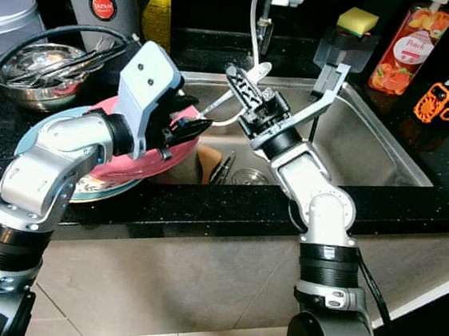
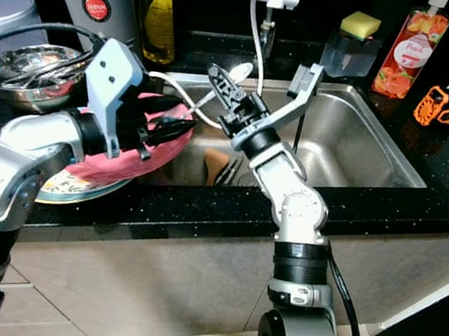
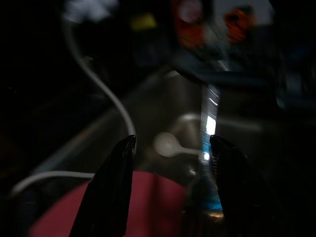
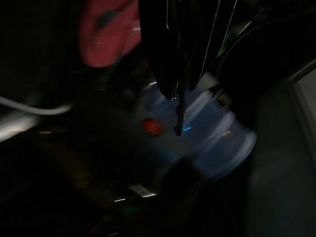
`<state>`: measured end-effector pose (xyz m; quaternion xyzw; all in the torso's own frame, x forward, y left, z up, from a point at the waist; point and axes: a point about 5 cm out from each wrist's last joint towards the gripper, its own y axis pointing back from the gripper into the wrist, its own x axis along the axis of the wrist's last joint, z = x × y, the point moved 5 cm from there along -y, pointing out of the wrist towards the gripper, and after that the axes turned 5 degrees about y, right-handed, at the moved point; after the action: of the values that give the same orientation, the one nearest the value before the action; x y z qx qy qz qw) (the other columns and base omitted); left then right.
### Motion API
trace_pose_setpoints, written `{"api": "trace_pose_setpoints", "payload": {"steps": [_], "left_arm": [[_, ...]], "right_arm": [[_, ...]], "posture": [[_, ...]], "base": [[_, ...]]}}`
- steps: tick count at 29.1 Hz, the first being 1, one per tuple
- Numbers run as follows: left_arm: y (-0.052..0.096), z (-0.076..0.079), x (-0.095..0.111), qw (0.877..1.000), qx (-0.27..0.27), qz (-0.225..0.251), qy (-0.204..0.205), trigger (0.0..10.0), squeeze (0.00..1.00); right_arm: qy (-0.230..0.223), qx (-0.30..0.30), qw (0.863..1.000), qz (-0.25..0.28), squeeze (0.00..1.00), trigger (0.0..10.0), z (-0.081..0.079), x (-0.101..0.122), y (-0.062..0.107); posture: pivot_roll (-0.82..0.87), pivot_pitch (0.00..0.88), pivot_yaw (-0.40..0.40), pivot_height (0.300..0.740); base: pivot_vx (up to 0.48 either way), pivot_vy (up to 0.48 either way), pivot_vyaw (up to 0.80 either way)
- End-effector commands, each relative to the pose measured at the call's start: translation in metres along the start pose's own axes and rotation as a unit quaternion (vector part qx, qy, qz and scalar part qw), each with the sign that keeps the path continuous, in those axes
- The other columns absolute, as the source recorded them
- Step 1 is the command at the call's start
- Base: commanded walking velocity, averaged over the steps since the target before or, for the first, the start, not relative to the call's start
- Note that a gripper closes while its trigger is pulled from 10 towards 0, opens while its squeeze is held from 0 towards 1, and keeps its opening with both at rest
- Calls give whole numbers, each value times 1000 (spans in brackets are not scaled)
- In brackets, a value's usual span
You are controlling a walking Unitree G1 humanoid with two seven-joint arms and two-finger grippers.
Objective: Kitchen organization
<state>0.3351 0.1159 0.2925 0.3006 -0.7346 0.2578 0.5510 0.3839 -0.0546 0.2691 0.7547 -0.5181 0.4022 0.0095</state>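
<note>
Two grippers (image 1: 199, 124) (image 1: 242, 80), one pink plate (image 1: 141, 163)

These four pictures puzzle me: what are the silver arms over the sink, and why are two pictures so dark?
They belong to one humanoid robot. The two bright pictures come from cameras in its head, looking down at a steel sink. The dark ones come from a camera on each wrist, looking along that gripper's black fingers. The left gripper hovers open over a pink plate stacked on the counter. The right gripper is shut near a white spoon. A steel bowl holds more utensils.
</note>
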Motion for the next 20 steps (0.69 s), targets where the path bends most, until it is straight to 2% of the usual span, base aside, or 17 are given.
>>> {"api": "trace_pose_setpoints", "payload": {"steps": [1, 2, 4, 5, 6, 7, 9, 11, 12, 14, 15, 17, 18, 20], "left_arm": [[0, -6, 9, 999, 17, 30, 18, 10000, 0], [2, -10, 13, 999, 26, 40, 26, 10000, 0], [2, -10, 13, 999, 26, 40, 26, 10000, 0], [3, -13, 15, 998, 32, 47, 31, 10000, 0], [7, -18, 13, 998, 43, 41, 30, 10000, 0], [7, -18, 13, 998, 43, 41, 30, 10000, 0], [11, -28, 2, 997, 71, 6, 18, 10000, 0], [11, -28, 2, 997, 71, 6, 18, 10000, 0], [13, -34, -3, 996, 87, -8, 11, 10000, 0], [18, -42, -10, 994, 110, -21, 18, 10000, 0], [19, -45, -15, 992, 120, -30, 19, 10000, 0], [20, -47, -22, 990, 130, -47, 19, 10000, 0], [21, -48, -29, 988, 138, -61, 21, 10000, 0], [21, -48, -30, 988, 139, -62, 23, 10000, 0]], "right_arm": [[18, -59, 997, 49, 0, 10000, 17, 20, -5], [52, -109, 991, 63, 0, 10000, 33, 29, -4], [52, -109, 991, 63, 0, 10000, 33, 29, -4], [81, -147, 983, 70, 0, 10000, 46, 36, -2], [158, -226, 960, 49, 0, 10000, 75, 37, 5], [158, -226, 960, 49, 0, 10000, 75, 37, 5], [202, -278, 939, 4, 0, 10000, 98, 27, 14], [202, -278, 939, 4, 0, 10000, 98, 27, 14], [215, -287, 933, -9, 0, 10000, 102, 22, 16], [211, -291, 933, -25, 0, 10000, 106, 12, 19], [182, -290, 939, -24, 0, 10000, 107, 7, 20], [179, -293, 939, -29, 0, 10000, 109, 3, 22], [208, -296, 931, -53, 0, 10000, 115, -7, 24], [224, -296, 926, -63, 0, 10000, 116, -10, 24]], "posture": [[278, 0, -54, 740], [278, 0, -54, 740], [278, 0, -54, 740], [279, 0, -54, 740], [280, 0, -55, 740], [280, 0, -55, 740], [286, 0, -56, 740], [286, 0, -56, 740], [288, 0, -57, 740], [291, 0, -58, 740], [293, 0, -61, 740], [293, 0, -61, 740], [293, 0, -61, 740], [293, 0, -62, 740]], "base": [[0, 0, 0], [0, 0, 0], [0, 0, 0], [0, 0, 0], [0, 0, 0], [0, 0, 0], [0, 0, 0], [0, 0, 0], [0, 0, 0], [0, 0, 0], [0, 0, 0], [0, 0, 0], [0, 0, 0], [0, 0, 0]]}}
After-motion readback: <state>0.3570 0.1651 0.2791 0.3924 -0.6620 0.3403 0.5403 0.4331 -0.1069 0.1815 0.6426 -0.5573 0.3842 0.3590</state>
